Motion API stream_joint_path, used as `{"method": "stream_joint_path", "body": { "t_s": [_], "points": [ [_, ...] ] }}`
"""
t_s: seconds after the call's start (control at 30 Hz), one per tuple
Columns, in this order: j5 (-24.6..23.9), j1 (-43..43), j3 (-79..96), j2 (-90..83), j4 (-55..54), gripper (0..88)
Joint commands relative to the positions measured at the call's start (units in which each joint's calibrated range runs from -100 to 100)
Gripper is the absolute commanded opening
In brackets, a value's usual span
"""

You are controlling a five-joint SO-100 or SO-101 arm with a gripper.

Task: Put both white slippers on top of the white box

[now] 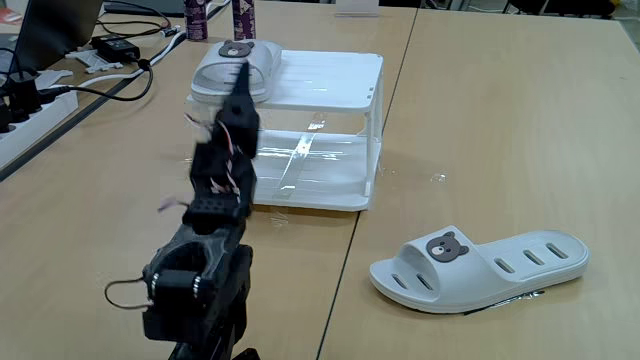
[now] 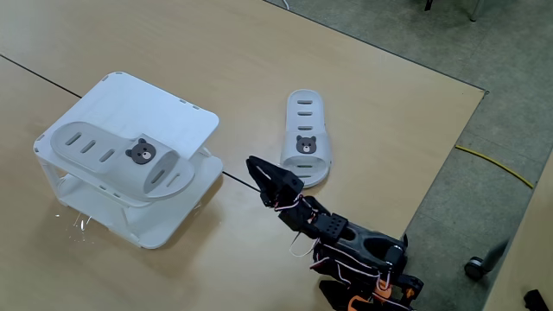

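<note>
Slipper number one already lies flat across the smooth top of the white box, toward its left-hand side in the high fixed view, bear badge up and open toe end pointing at the arm; that leaves the other half of the top bare, presumably so the pair can sit side by side. The white box stands on the counter well in from the counter's edges, its lower shelf holding nothing that I can make out. In that view, the end effector hangs above the counter between the box and the second slipper, near the slipper's toe end but not touching it. It carries nothing; neither view shows clearly whether the black jaws are parted or closed, so I cannot tell. The second slipper lies sole-down on the counter, well apart from the box and nearer the counter's right edge, its strap raised and unobstructed, which I judge the natural place to grip. Half the task looks done; the next step is probably to reach for this slipper.
</note>
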Motion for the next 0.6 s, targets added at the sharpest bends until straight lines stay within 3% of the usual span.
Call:
{"method": "stream_joint_path", "body": {
  "t_s": [0.0,0.23,0.47,0.57],
  "points": [
    [0.4,4.5,2.1,9.2,-5.5,0.7],
    [0.4,7.8,1.3,40.7,-8.3,0.7],
    [0.4,24.3,0.9,61.7,-26.1,0.7],
    [0.4,31.8,1.0,65.6,-29.0,0.7]
  ]
}}
